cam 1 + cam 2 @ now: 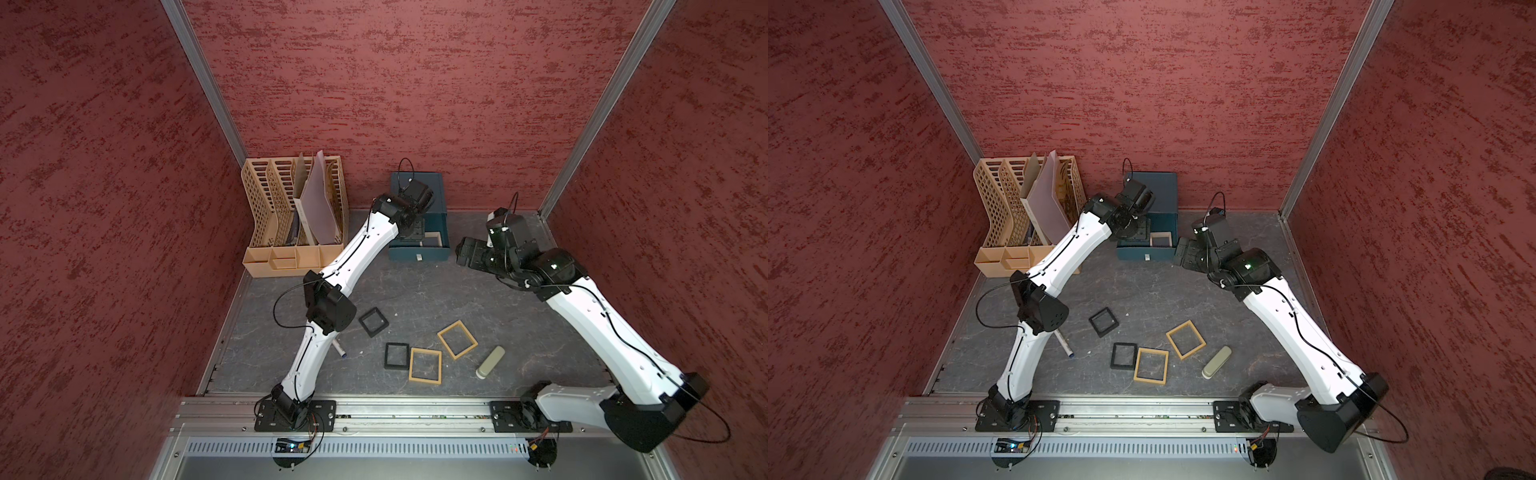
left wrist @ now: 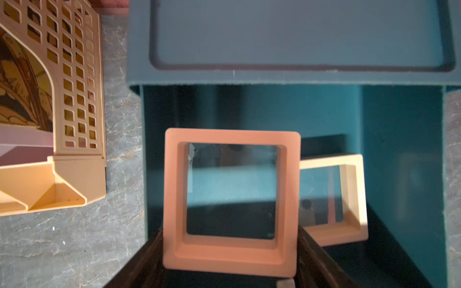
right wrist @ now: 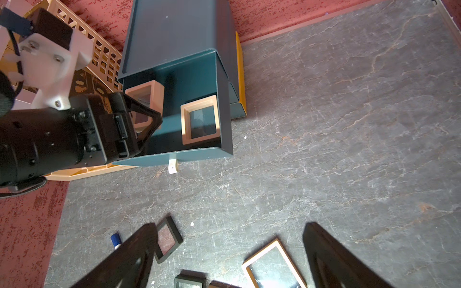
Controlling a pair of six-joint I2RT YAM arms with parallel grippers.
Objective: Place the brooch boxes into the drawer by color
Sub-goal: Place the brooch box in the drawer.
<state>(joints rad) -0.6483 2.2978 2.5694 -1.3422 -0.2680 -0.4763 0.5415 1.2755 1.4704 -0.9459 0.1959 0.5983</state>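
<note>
The dark teal drawer chest stands at the back wall with its top drawer pulled out. My left gripper hovers over that drawer, shut on a pale beige brooch box. A second beige box lies flat in the drawer's right side. My right gripper hangs open and empty just right of the drawer. On the floor in front lie two black boxes and two tan-yellow ones.
A tan slotted file rack with papers stands left of the chest, close to my left arm. A blue-capped marker lies by the left arm's lower link. A pale green cylinder lies right of the tan-yellow boxes.
</note>
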